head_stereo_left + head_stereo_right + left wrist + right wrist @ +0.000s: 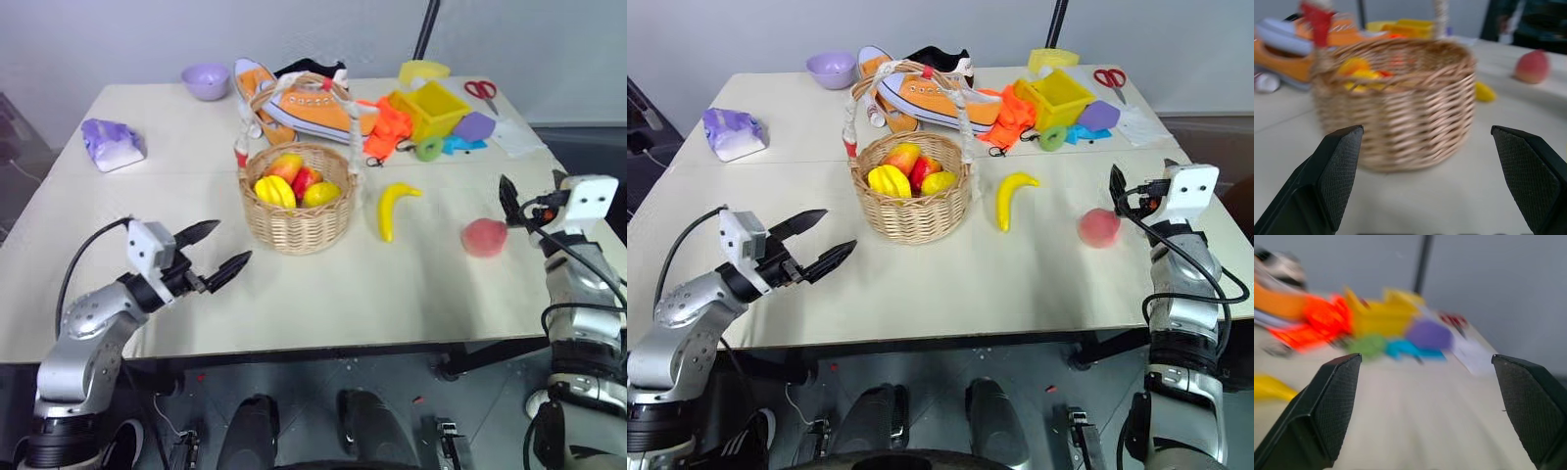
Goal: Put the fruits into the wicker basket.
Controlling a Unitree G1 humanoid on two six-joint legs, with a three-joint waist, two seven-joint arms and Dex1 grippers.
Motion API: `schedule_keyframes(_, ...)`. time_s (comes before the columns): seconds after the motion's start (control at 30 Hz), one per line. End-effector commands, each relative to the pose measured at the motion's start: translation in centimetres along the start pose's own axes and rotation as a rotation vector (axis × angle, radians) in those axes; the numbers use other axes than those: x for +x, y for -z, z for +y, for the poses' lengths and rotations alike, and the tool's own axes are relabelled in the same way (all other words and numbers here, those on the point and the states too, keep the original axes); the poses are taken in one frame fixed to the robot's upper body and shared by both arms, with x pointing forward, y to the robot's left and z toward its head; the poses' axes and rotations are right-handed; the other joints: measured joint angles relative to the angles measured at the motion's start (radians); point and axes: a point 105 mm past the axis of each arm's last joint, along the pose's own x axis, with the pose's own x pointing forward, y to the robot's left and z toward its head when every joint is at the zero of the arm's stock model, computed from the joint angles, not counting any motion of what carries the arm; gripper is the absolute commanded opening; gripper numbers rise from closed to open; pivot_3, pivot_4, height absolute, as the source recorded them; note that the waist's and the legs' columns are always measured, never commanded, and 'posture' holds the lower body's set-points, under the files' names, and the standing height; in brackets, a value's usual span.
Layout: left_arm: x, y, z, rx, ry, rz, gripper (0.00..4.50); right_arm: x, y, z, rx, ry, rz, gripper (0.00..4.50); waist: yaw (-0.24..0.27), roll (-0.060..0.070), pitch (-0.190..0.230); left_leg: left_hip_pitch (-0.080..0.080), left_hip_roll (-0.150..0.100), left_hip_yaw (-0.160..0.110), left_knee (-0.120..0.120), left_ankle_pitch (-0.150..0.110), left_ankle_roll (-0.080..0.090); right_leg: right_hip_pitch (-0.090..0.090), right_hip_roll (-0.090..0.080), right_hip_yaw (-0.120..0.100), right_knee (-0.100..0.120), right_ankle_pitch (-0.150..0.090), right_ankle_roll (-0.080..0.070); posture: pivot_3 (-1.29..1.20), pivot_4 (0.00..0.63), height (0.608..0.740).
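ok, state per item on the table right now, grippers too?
wicker basket: upright, holding several fruits
banana: loose on the table, beside the basket
peach: loose on the table, near the right gripper
left gripper: open, empty, facing the basket
right gripper: open, empty
yellow bin: tilted
sneaker: lying behind the basket
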Motion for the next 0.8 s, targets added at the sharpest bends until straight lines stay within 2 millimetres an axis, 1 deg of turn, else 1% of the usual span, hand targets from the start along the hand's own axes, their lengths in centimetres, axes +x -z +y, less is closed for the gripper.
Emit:
schedule_keyframes(0.03, 0.5, -0.9, -0.8, 0.023, 0.090, -0.015, 4.49, -2.0, -1.2, 2.8, 0.026, -0.088, -0.004, 4.43, 0.008, 0.000, 0.000, 0.000, 0.000, 0.000, 0.000, 0.000, 0.000, 0.000, 0.000, 0.000, 0.000, 0.000, 0.000, 0.00, 0.150, 0.740)
schedule_keyframes(0.1, 0.9, -0.8, -1.2, -0.003, 0.124, -0.015, 4.49, -3.9, -0.9, 4.0, 0.033, -0.107, 0.034, 4.43, 0.011, 0.001, 0.000, 0.000, 0.000, 0.000, 0.000, 0.000, 0.000, -0.001, 0.000, 0.000, 0.000, -0.001, -0.001, 0.00, 0.150, 0.740)
schedule_keyframes(0.17, 1.1, -0.6, -2.0, -0.009, 0.184, -0.004, 4.49, -5.6, -0.8, 3.9, 0.012, -0.052, 0.072, 4.43, 0.014, 0.001, 0.000, 0.000, 0.000, 0.000, 0.000, 0.000, 0.000, -0.001, 0.000, 0.000, 0.000, -0.001, -0.002, 0.00, 0.150, 0.740)
schedule_keyframes(0.23, 1.2, -0.7, -2.4, -0.015, 0.228, -0.011, 4.49, -6.4, -1.4, 3.8, 0.019, -0.005, 0.069, 4.43, 0.012, 0.001, 0.000, 0.000, 0.000, 0.001, 0.000, 0.000, 0.000, -0.001, 0.000, 0.001, 0.000, -0.001, -0.002, 0.00, 0.150, 0.740)
schedule_keyframes(0.33, 1.5, -0.8, -2.1, -0.008, 0.231, -0.016, 4.49, -6.9, -1.4, 3.9, 0.002, 0.039, 0.090, 4.43, 0.008, 0.000, -0.001, 0.001, 0.000, 0.004, 0.002, 0.000, 0.000, -0.001, 0.000, 0.003, 0.000, 0.000, -0.004, 0.00, 0.150, 0.740)
schedule_keyframes(0.4, 1.7, -0.6, -2.0, -0.004, 0.232, -0.008, 4.49, -6.8, -0.9, 4.1, -0.006, 0.050, 0.115, 4.43, 0.009, 0.000, -0.001, 0.001, 0.000, 0.003, 0.002, 0.000, 0.000, -0.001, 0.000, 0.003, 0.000, 0.000, -0.004, 0.00, 0.150, 0.740)
schedule_keyframes(0.47, 1.8, -0.7, -1.9, 0.025, 0.239, -0.005, 4.49, -6.4, 0.1, 3.7, -0.004, 0.075, 0.179, 4.43, 0.009, 0.000, -0.001, 0.001, 0.000, 0.003, 0.002, 0.000, 0.000, -0.002, 0.000, 0.003, 0.000, 0.000, -0.004, 0.00, 0.150, 0.740)
schedule_keyframes(0.53, 2.0, -1.4, -1.8, 0.020, 0.257, -0.012, 4.49, -5.4, 0.0, 3.1, 0.007, 0.089, 0.202, 4.43, 0.008, 0.000, -0.001, 0.000, 0.000, 0.003, 0.001, 0.000, 0.000, -0.002, 0.000, 0.003, 0.000, 0.000, -0.004, 0.00, 0.150, 0.740)
schedule_keyframes(0.6, 1.9, -1.7, -2.3, 0.010, 0.300, -0.010, 4.49, -4.3, 0.2, 2.6, 0.011, 0.087, 0.253, 4.43, 0.008, 0.000, -0.001, 0.000, 0.000, 0.004, 0.002, 0.000, 0.000, -0.003, 0.000, 0.004, 0.000, 0.000, -0.004, 0.00, 0.150, 0.740)
schedule_keyframes(0.73, 1.6, -1.7, -3.3, 0.004, 0.348, -0.005, 4.49, -3.2, 0.8, 1.8, 0.017, 0.097, 0.352, 4.43, 0.010, 0.000, -0.001, 0.000, 0.000, 0.004, 0.001, 0.000, 0.001, -0.003, 0.001, 0.004, 0.000, 0.000, -0.004, 0.00, 0.150, 0.740)
schedule_keyframes(0.8, 1.3, -1.6, -3.5, 0.002, 0.358, -0.006, 4.49, -2.9, 1.3, 2.0, 0.079, 0.089, 0.416, 4.43, 0.012, 0.000, -0.001, 0.000, 0.000, 0.003, 0.000, -0.001, 0.001, -0.003, 0.001, 0.004, 0.000, -0.001, -0.003, 0.00, 0.150, 0.740)
